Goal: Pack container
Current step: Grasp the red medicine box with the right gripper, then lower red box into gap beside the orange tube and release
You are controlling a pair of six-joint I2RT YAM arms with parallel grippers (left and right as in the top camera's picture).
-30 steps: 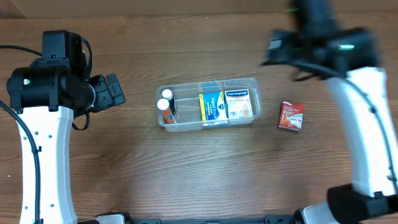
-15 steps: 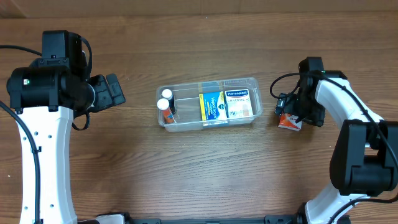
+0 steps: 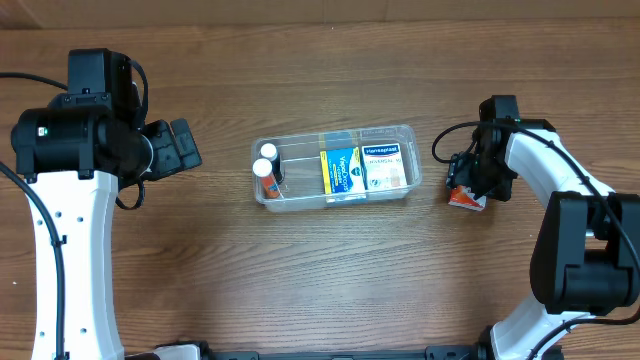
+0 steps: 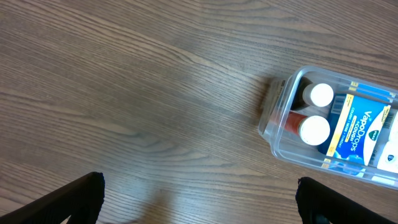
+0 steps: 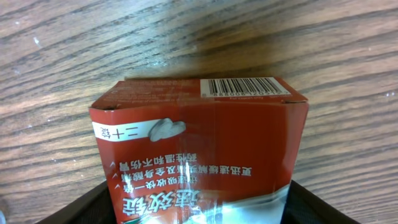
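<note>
Red box | between right pincer fingers | beside container

Wooden table with a small red box, barcode on one face.

A wooden desk fills every view, its brown boards laid with the grain running left to right across the overhead picture. The surface is matte, with darker streaks and fine lines in the grain. Light falls evenly from above, with soft shadows. Along the top edge of the overhead view the desk ends in a darker strip, perhaps a wall or a gap behind it; the view is too narrow to tell.
</note>
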